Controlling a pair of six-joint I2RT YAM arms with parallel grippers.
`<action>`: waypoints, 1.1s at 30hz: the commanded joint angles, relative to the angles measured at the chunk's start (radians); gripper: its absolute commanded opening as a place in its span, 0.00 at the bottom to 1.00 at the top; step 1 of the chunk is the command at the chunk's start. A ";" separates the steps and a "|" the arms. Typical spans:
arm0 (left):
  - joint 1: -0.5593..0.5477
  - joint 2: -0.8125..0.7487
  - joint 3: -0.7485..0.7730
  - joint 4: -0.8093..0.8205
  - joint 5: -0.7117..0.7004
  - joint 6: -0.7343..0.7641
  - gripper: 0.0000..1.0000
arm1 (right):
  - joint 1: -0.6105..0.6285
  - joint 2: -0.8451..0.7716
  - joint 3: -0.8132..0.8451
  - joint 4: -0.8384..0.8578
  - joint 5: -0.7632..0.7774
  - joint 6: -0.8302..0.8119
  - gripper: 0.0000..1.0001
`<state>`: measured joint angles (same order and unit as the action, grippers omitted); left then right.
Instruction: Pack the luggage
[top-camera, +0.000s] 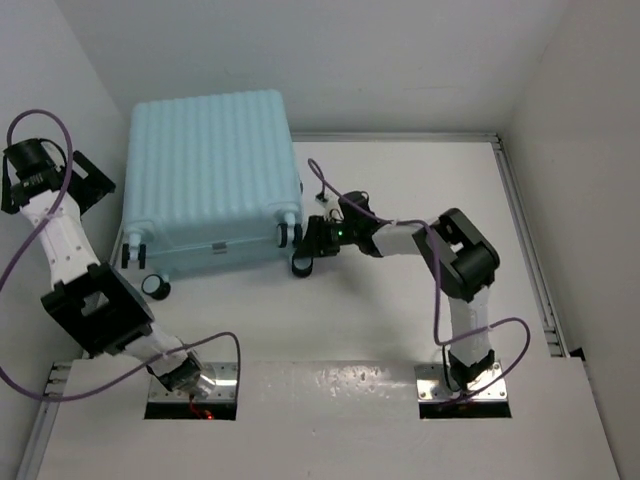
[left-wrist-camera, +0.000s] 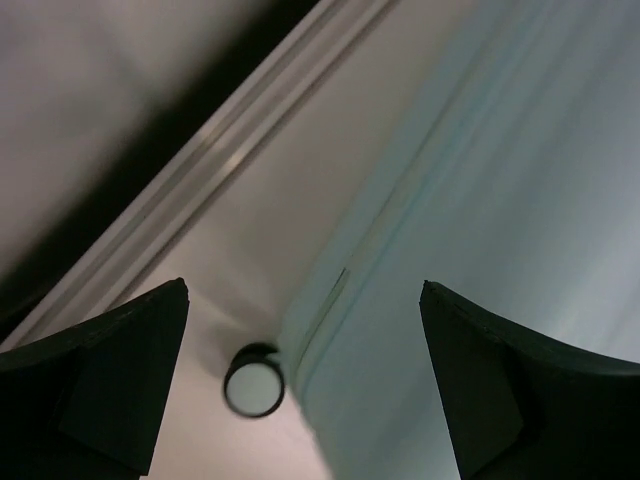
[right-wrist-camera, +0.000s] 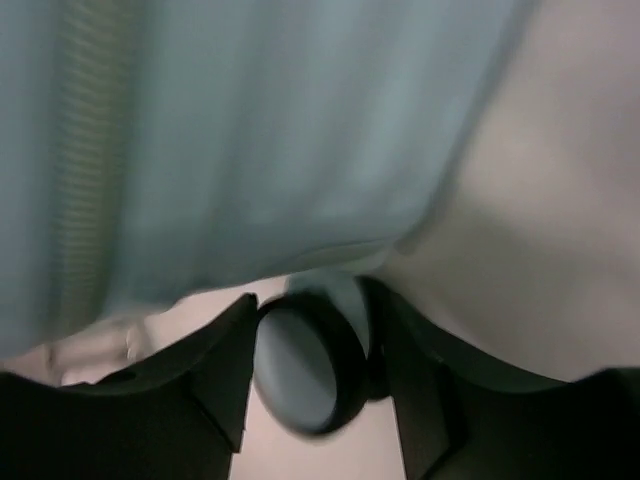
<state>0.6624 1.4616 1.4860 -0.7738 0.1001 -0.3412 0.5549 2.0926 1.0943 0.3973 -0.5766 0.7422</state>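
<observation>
Nearest the lens from above, the two arm bases (top-camera: 190, 385) are sitting at the near edge of the table (top-camera: 400, 180). The luggage (top-camera: 212, 180) is lying flat and closed toward the far left corner, its wheels pointing at the near edge. The left gripper (top-camera: 98, 185) is hovering beside the case's left side. The right gripper (top-camera: 306, 250) is reaching in at the case's near right corner, by a wheel (top-camera: 301, 266).

On the left wrist, the fingers (left-wrist-camera: 120, 360) are standing wide apart with nothing between them. They are looking down the shell at another wheel (left-wrist-camera: 253, 381).

On the right wrist, the fingers (right-wrist-camera: 225, 380) are straddling the corner wheel (right-wrist-camera: 305, 375), just about touching both of its sides. I cannot tell whether it is truly pinched.

As I judge it, packing proper is not yet under way. The step in hand is getting hold of the closed case to shift or turn it. Next, the right pincer is needing a firm squeeze on that wheel, which may swivel, while the left is keeping clear of the shell.
</observation>
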 joint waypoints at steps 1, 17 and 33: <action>-0.039 0.136 0.158 0.082 -0.025 0.008 1.00 | 0.047 -0.204 -0.144 -0.156 -0.295 -0.078 0.52; -0.446 0.821 0.729 0.105 0.780 0.237 0.88 | -0.213 -0.642 -0.361 -0.140 0.007 -0.657 0.59; -0.305 0.159 0.541 0.030 0.296 0.438 1.00 | 0.042 -0.422 -0.196 0.182 0.068 -0.695 0.57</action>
<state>0.3676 1.8130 2.1067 -0.5980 0.3977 -0.0475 0.4969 1.6047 0.7712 0.3748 -0.5705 0.0055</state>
